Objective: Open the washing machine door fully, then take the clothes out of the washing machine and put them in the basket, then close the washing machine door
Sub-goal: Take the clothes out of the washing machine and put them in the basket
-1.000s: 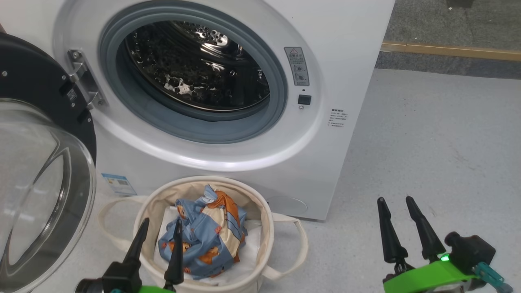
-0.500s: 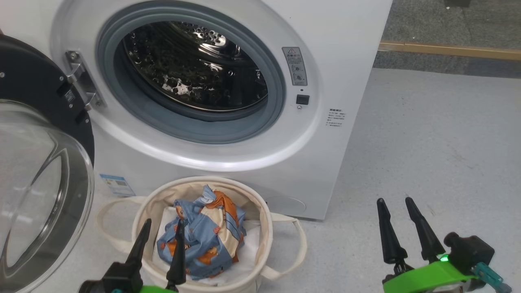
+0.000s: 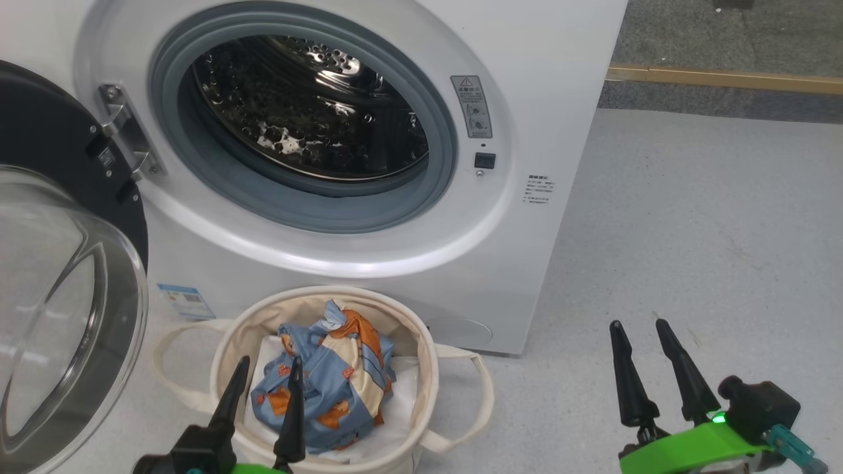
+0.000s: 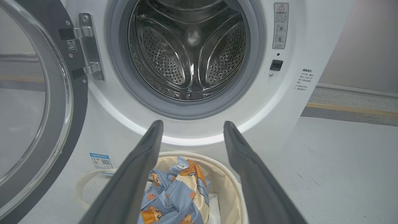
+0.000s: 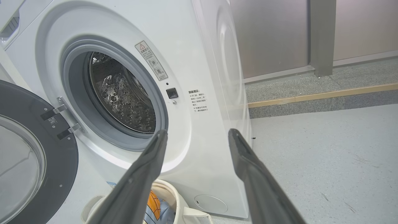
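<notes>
I'm seeing the washing machine door hanging wide open at the left, its glass porthole bulging out. The white washing machine is showing its steel drum. The blue bear-print clothes are lying crumpled in the cream basket, which is sitting just in front, its 2 handles looping outward.

You see the right gripper with two black fingers like slim cones narrowing to fine points, set on a bright green body that carries a small lit green lamp, a black boxy block and a teal clip. The left gripper has matching tapered fingers on a black base. Close up, its fingers look matte dark grey.
</notes>
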